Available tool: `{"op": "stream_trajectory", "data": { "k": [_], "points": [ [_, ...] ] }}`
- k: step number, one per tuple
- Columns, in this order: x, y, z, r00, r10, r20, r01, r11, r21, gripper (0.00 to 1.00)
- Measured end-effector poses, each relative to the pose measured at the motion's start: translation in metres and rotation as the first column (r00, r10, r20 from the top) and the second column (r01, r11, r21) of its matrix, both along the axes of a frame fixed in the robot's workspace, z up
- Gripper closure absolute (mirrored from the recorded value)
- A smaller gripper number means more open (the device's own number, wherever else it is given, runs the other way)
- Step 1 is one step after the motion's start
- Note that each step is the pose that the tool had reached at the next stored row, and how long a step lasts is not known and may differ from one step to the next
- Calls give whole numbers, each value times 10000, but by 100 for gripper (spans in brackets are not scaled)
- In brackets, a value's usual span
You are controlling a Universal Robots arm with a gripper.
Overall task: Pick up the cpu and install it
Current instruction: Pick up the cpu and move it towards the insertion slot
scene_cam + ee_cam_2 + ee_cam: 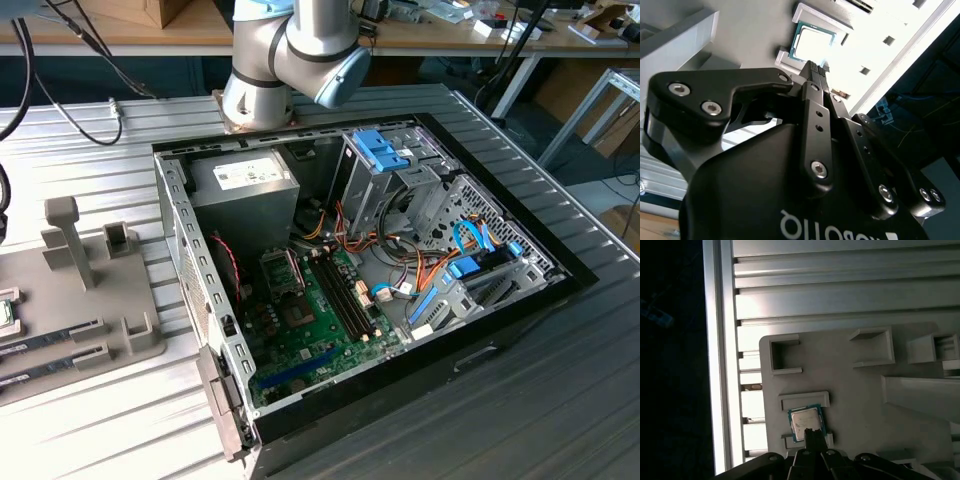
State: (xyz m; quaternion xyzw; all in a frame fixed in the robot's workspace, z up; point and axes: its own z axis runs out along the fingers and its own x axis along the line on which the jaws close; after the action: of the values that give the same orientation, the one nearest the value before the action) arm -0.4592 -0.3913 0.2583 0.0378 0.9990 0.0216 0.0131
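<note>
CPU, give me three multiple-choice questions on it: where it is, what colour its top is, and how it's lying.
1. Where is the CPU? A) in the motherboard socket B) in the grey holder C) on the power supply
2. Its top is: A) silvery B) black C) gold
3. It is: A) standing on edge B) lifted in the end effector C) lying flat

B, in both wrist views it sits between the holder's raised brackets. A, its metal lid shines silvery. C, it lies flat on the holder.
</note>
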Motion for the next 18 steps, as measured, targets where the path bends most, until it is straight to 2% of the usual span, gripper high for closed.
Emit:
{"op": "stream_trajectory", "data": {
  "k": [9, 18],
  "points": [
    [0, 0, -61, 10000, 0, 0, 0, 10000, 0, 89],
    [0, 0, -85, 10000, 0, 0, 0, 10000, 0, 89]
  ]
}}
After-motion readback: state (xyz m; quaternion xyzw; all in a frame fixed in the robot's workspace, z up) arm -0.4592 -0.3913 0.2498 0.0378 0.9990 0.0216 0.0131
